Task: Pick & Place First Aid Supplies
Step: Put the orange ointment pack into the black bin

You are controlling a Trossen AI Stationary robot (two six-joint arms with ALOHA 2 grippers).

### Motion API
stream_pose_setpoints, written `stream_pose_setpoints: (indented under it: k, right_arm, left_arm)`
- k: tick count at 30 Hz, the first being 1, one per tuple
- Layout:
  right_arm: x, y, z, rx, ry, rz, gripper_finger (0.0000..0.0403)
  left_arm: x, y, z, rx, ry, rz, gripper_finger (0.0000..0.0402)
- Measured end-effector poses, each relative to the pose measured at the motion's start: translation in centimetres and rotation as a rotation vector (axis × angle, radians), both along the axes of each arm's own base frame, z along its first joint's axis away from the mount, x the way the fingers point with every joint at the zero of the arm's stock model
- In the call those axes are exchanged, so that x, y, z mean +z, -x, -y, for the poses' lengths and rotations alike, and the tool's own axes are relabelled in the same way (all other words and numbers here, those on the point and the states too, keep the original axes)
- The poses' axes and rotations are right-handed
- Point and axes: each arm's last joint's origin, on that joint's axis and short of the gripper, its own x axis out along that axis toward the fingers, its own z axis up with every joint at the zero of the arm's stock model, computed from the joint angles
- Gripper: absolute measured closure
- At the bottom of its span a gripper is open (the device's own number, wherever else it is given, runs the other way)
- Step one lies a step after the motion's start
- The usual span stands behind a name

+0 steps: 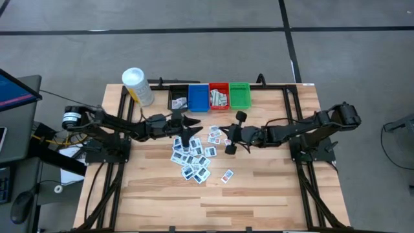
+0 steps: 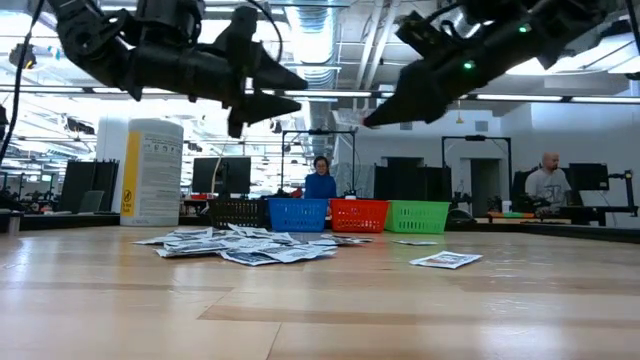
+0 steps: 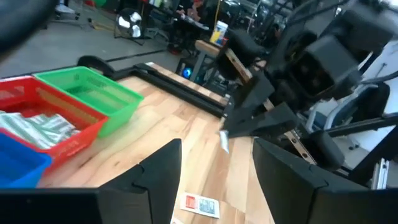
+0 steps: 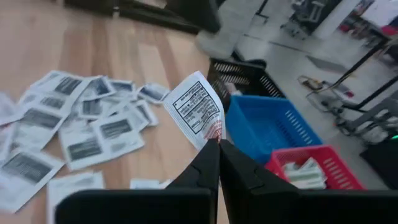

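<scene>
Right wrist view: right gripper (image 4: 218, 144) jaws pinch flat printed paper packet (image 4: 195, 108); left gripper (image 3: 214, 163) jaws spread.

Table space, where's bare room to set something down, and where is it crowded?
Bare wood spans the table's near half, below the lone packet, and its right side beyond the right gripper. Crowded: the packet pile at centre under the left gripper, and the bins along the far edge.

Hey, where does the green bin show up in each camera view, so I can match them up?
High view: the green bin sits at the right end of the bin row along the table's far edge.
Low view: right of centre, last in the row.
Left wrist view: upper left.
Right wrist view: not in it.
Shared landmark: the red bin touching its side.
</scene>
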Motion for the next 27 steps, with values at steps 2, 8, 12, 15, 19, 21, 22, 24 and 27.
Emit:
stream_pose_setpoints:
  k: [2, 8, 12, 15, 19, 21, 22, 24, 27]
  right_arm:
    - [0.1, -0.5, -0.1, -0.019, 0.024, -0.002, 0.0403]
    - [0.4, -1.1, -0.2, -0.049, 0.045, 0.004, 0.0403]
    - [0.6, -1.2, -0.2, -0.043, 0.061, 0.013, 0.0403]
    - [1.1, -1.3, -0.2, -0.033, 0.081, 0.051, 0.0403]
    - [1.4, -1.4, 0.0, -0.036, 0.094, 0.072, 0.0403]
    - [1.4, -1.4, 0.0, -0.036, 0.093, 0.072, 0.0403]
    - [1.4, -1.4, 0.0, -0.036, 0.094, 0.07, 0.0403]
    - [1.4, -1.4, 0.0, -0.033, 0.093, 0.07, 0.0403]
    - [1.4, -1.4, 0.0, -0.028, 0.092, 0.068, 0.0403]
  left_arm:
    - [-0.3, -0.9, 0.0, -0.003, 0.001, -0.015, 0.0204]
    - [-0.3, -2.4, -0.1, -0.001, 0.001, -0.016, 0.0205]
    - [-0.1, -2.8, -0.1, -0.041, -0.005, -0.009, 0.0205]
    - [-0.4, -3.1, -0.1, -0.043, -0.003, -0.021, 0.021]
    - [-0.5, -3.3, -0.1, -0.043, -0.003, -0.025, 0.0218]
    - [-0.6, -3.3, -0.1, -0.043, -0.003, -0.029, 0.0221]
    - [-0.6, -3.3, -0.1, -0.043, -0.004, -0.028, 0.0222]
    - [-0.5, -3.3, -0.1, -0.044, -0.014, -0.025, 0.0225]
    - [-0.5, -3.3, -0.1, -0.045, -0.034, -0.025, 0.0233]
